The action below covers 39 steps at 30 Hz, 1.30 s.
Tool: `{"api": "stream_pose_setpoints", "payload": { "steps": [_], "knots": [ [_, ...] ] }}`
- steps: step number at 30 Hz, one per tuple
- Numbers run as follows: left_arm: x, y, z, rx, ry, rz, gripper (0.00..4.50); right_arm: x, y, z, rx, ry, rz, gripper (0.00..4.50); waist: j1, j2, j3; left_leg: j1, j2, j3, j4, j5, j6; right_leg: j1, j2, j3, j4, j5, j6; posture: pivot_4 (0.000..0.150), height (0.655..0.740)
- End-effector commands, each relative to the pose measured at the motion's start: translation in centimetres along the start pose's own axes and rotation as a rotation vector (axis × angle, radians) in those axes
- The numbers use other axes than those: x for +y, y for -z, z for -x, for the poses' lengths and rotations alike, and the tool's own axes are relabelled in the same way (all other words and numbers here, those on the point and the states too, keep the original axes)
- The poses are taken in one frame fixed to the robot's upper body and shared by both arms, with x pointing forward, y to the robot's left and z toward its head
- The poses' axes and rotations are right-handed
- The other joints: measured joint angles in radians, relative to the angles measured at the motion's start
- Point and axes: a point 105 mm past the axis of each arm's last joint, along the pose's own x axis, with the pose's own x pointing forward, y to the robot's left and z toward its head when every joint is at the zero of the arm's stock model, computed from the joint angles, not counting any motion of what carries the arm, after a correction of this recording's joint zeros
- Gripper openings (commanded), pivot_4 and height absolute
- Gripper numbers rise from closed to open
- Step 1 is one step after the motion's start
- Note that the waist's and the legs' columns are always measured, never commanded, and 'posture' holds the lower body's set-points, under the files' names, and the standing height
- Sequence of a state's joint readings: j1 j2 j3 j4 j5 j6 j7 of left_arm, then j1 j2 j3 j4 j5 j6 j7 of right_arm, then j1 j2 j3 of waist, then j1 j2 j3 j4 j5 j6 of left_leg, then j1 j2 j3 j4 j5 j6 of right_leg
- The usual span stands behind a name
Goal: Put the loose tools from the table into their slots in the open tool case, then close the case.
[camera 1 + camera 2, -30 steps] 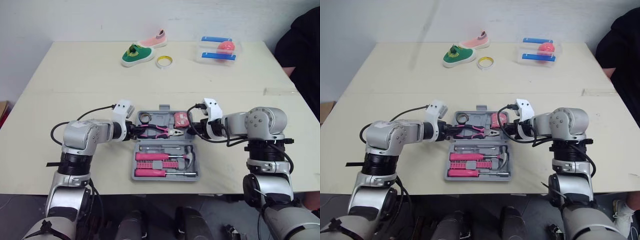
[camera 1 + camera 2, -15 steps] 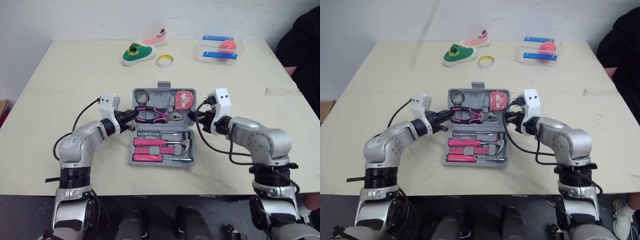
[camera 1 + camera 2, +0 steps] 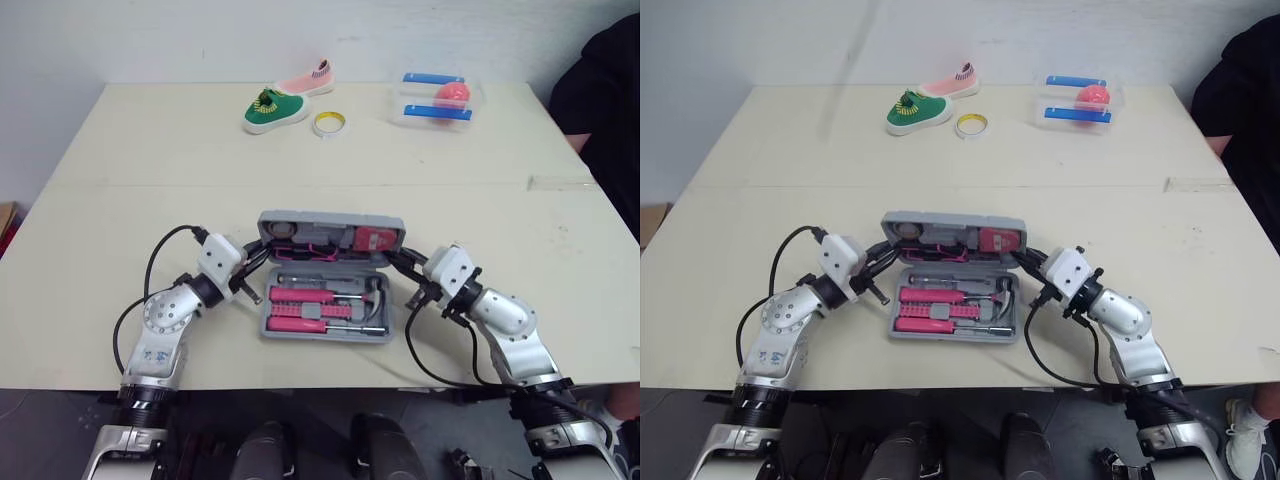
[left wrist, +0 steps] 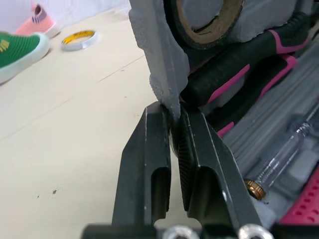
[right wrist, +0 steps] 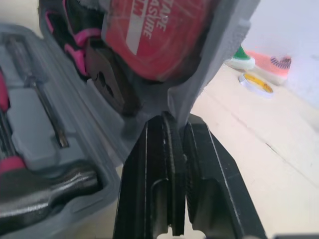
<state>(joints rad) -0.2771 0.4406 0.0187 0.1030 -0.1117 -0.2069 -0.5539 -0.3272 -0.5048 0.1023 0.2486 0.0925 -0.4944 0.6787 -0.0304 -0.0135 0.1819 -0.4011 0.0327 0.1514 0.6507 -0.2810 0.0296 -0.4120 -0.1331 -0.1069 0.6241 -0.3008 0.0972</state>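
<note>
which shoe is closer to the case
The green shoe: it lies nearer the case than the pink shoe, which sits just behind it.

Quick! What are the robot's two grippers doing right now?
Left gripper: closed on the tool case lid, at its left edge.
Right gripper: closed on the lid's right edge.

Head stereo pair looking down, wrist cameras close on case lid point(image 4: 154, 50)

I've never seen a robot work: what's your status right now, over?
Left gripper, right gripper shut on lid edges. Lid tilted up over tool case, tools seated. Shoes, tape roll far back, not in the way.
</note>
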Motion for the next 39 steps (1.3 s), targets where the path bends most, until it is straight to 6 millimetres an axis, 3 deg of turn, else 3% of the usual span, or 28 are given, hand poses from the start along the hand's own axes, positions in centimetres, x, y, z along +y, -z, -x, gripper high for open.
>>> {"api": "stream_pose_setpoints", "payload": {
  "steps": [1, 4, 5, 8, 12, 13, 16, 19, 20, 22, 26, 29, 34, 39],
  "knots": [
    [0.9, 0.7, 2.3, 0.024, -0.007, -0.145, 0.01, 1.5, 1.7, 1.9, 0.063, -0.128, 0.165, 0.00, 0.001, 0.000, 0.000, 0.002, 0.000, 0.000, 0.000, 0.000, 0.000, 0.002, -0.001, 0.000, 0.000, 0.000, 0.000, 0.150, 0.7400],
    [0.3, 0.5, 2.8, -0.004, 0.046, -0.152, 0.95, 1.7, 1.7, 2.4, 0.041, -0.139, 0.182, 0.00, 0.002, 0.000, 0.000, 0.005, 0.000, 0.000, -0.001, -0.001, 0.000, 0.004, -0.003, 0.000, 0.000, 0.000, -0.001, 0.150, 0.7400],
    [0.6, 0.6, 3.3, 0.003, 0.038, -0.168, 1.56, 1.7, 1.5, 2.6, 0.039, -0.150, 0.216, 0.84, 0.004, 0.000, 0.000, 0.006, 0.000, 0.000, -0.001, -0.001, 0.000, 0.005, -0.004, 0.000, 0.000, 0.000, -0.001, 0.150, 0.7400],
    [1.3, 0.9, 5.0, 0.044, 0.044, -0.202, 2.88, 1.0, 1.4, 3.8, 0.048, -0.152, 0.288, 2.21, 0.002, 0.000, 0.000, 0.005, 0.000, 0.000, -0.001, -0.002, 0.001, 0.005, -0.008, 0.000, 0.000, 0.000, -0.001, 0.150, 0.7400],
    [2.1, 2.3, 7.6, 0.162, 0.050, -0.185, 2.89, 0.3, 2.3, 5.8, 0.122, -0.174, 0.307, 4.30, -0.004, 0.000, 0.000, 0.006, 0.000, 0.000, -0.002, -0.002, 0.000, 0.004, -0.008, 0.000, 0.000, -0.001, -0.002, 0.150, 0.7400],
    [3.0, 3.0, 9.0, 0.215, 0.026, -0.174, 2.89, -0.5, 2.6, 6.8, 0.154, -0.160, 0.309, 4.41, -0.002, 0.000, 0.000, 0.007, 0.000, 0.000, -0.002, -0.002, 0.000, 0.005, -0.008, 0.000, 0.000, -0.001, -0.002, 0.150, 0.7400],
    [4.8, 2.9, 11.3, 0.252, -0.048, -0.080, 2.89, -3.0, 2.8, 8.7, 0.217, -0.092, 0.257, 4.41, 0.003, 0.000, 0.000, 0.010, 0.000, 0.000, -0.003, -0.003, 0.001, 0.009, -0.009, 0.000, 0.000, -0.001, -0.002, 0.150, 0.7400],
    [5.0, 1.7, 11.2, 0.212, -0.045, -0.019, 2.89, -3.2, 2.0, 8.8, 0.206, -0.102, 0.091, 4.41, 0.004, 0.000, 0.001, 0.010, 0.000, -0.003, -0.002, -0.004, 0.002, 0.012, -0.011, 0.000, -0.002, -0.001, -0.002, 0.150, 0.7400],
    [4.9, 1.4, 11.0, 0.197, -0.034, 0.005, 2.64, -3.0, 1.4, 8.8, 0.187, -0.120, 0.012, 4.19, 0.005, 0.000, 0.001, 0.012, 0.000, -0.005, -0.002, -0.004, 0.002, 0.014, -0.011, 0.001, -0.003, -0.001, -0.002, 0.150, 0.7400],
    [4.9, 0.9, 10.5, 0.176, -0.032, 0.036, 2.18, -2.2, 0.5, 8.8, 0.168, -0.174, -0.095, 3.65, 0.005, 0.000, 0.001, 0.013, 0.000, -0.007, -0.002, -0.008, -0.001, 0.017, -0.012, 0.002, -0.003, -0.001, -0.002, 0.150, 0.7400],
    [4.4, -0.1, 7.1, 0.152, 0.031, 0.116, 0.16, 1.9, -1.3, 9.1, 0.192, -0.412, -0.280, 1.42, 0.022, 0.001, 0.001, 0.012, 0.000, -0.009, -0.002, -0.007, 0.004, 0.017, -0.012, 0.000, -0.003, -0.001, -0.003, 0.150, 0.7400],
    [3.5, 0.0, 5.3, 0.182, 0.113, 0.177, 0.00, 4.2, -1.5, 9.4, 0.245, -0.522, -0.329, 0.12, 0.030, 0.001, 0.001, 0.012, 0.000, -0.008, -0.001, -0.008, 0.003, 0.018, -0.011, 0.000, -0.003, -0.001, -0.003, 0.150, 0.7400],
    [3.2, 0.4, 2.1, 0.216, 0.196, 0.147, 0.00, 5.8, -0.7, 10.0, 0.332, -0.580, -0.380, 0.05, 0.033, 0.000, 0.001, 0.012, -0.001, -0.006, -0.001, -0.006, 0.000, 0.017, -0.010, -0.004, -0.003, -0.001, -0.002, 0.150, 0.7400],
    [2.4, 1.7, -1.6, 0.251, 0.247, 0.202, 0.00, 7.5, -1.0, 8.7, 0.311, -0.602, -0.434, 0.05, 0.037, -0.001, 0.002, 0.012, -0.001, -0.006, 0.001, -0.006, 0.002, 0.017, -0.009, -0.007, -0.003, -0.001, -0.002, 0.150, 0.7400]
  ]
}}
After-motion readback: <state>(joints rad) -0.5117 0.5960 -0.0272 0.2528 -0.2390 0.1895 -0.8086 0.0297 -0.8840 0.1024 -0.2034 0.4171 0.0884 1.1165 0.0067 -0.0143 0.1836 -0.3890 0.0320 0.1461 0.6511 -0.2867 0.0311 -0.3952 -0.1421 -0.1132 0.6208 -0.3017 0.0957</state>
